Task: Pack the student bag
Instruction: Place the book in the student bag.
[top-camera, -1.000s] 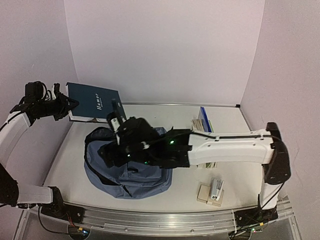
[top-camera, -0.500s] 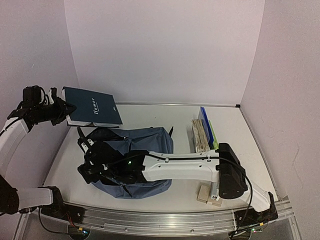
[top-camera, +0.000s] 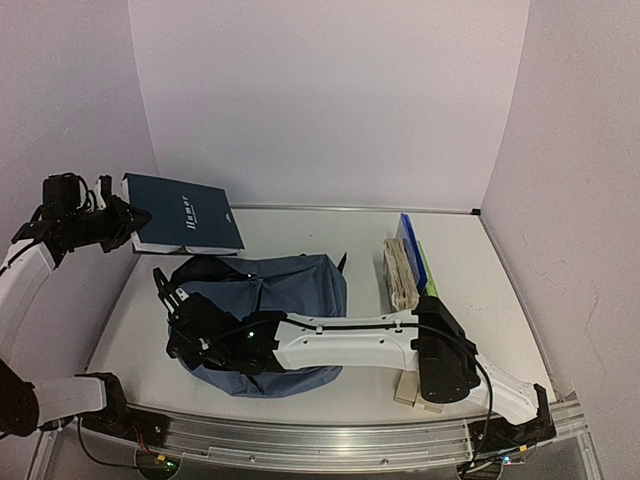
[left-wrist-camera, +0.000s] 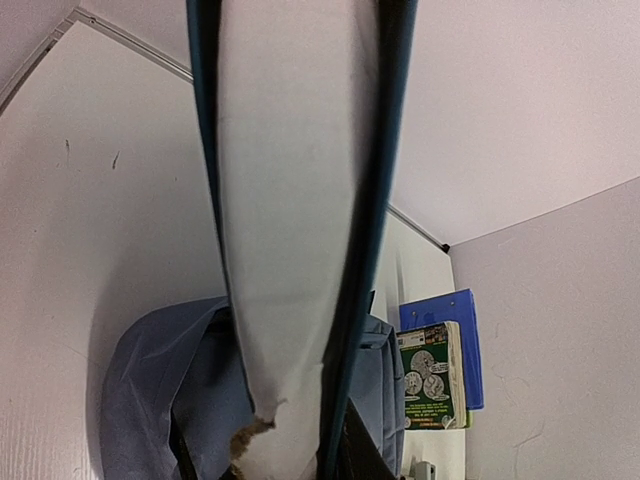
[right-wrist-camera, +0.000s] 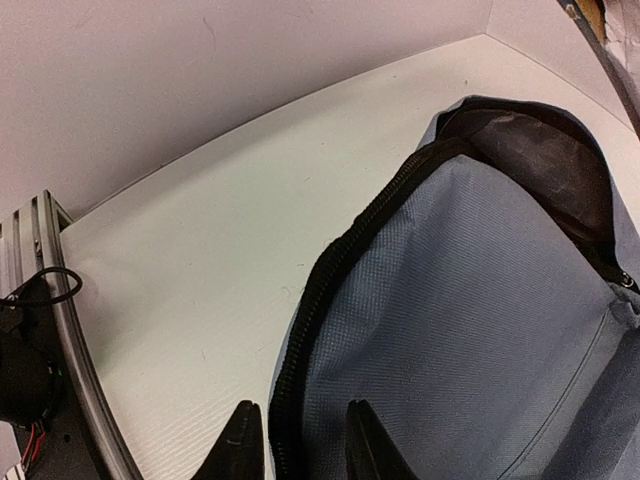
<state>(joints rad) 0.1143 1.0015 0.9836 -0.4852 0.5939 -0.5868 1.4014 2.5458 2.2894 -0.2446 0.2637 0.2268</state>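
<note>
White counter (top-camera: 460, 250), pale walls on three sides. Right claw (right-wrist-camera: 300, 405) low at the near-left rim of the student bag (top-camera: 290, 285), fingers (right-wrist-camera: 240, 445) narrowed on either side of the black zipper edge (right-wrist-camera: 330, 270), firm pinch or not impossible to tell; bag slumped mid-counter, mouth open, dark lining showing at the far end. Left claw (top-camera: 118, 215) clamped on a dark blue book (top-camera: 185, 215), held in the air over the far-left corner just beyond the bag; off to the right, a row of books (top-camera: 405, 265) on edge, near the bag but not touching.
</note>
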